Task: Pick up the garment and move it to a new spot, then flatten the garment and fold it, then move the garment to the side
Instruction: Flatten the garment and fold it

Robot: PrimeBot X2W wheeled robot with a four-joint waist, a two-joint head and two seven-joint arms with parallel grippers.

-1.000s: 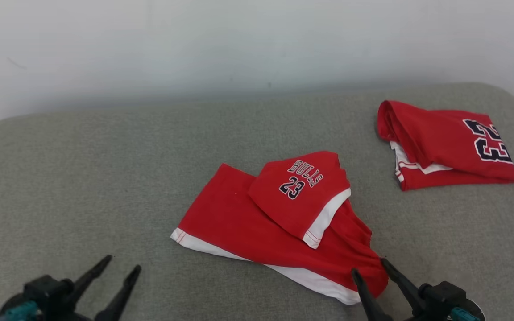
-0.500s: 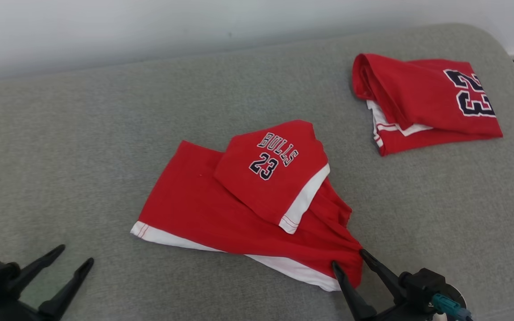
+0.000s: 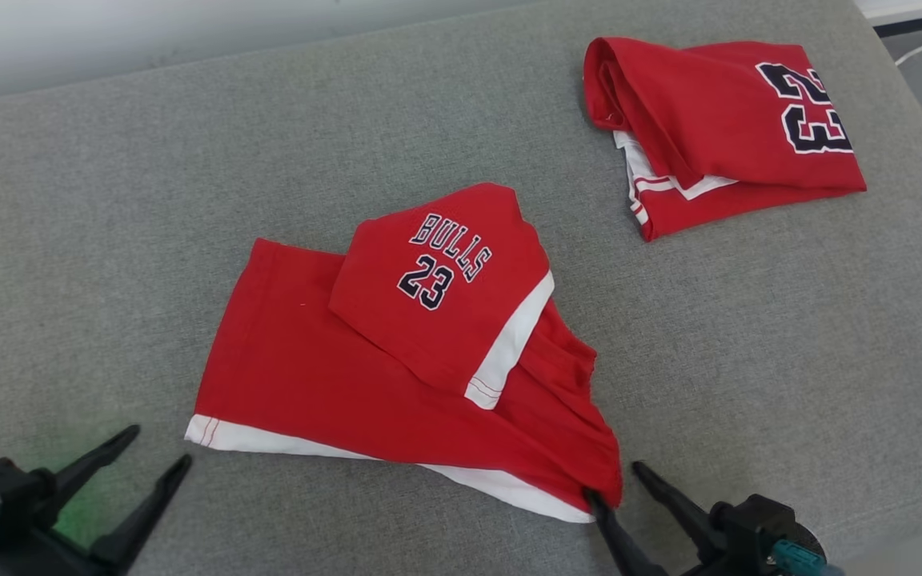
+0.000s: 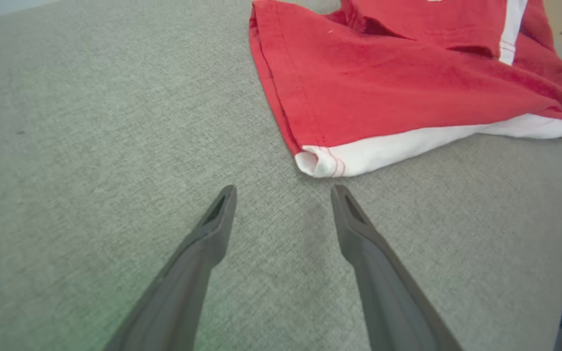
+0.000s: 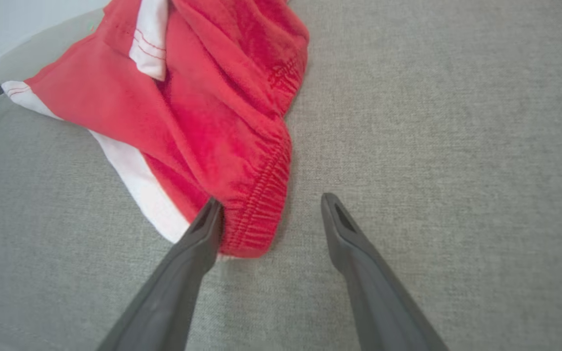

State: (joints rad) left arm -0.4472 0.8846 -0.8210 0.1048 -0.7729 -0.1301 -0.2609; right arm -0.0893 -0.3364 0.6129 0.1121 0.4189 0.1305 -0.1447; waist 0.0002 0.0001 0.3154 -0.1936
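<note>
Our right gripper stands wide open and empty, one fingertip against the gathered elastic waistband of the red shorts lying mid-cushion. Our left gripper gapes empty near their white hem. The head view adds a folded red jersey on the woven grey cushion.

I see the garment lying in the middle of the cushion, one leg flipped over on top of the rest; the folded jersey sits behind it to the right, well apart; my left gripper is just before the near-left corner, not touching; my right gripper is at the near-right corner, one finger touching the waistband.
</note>
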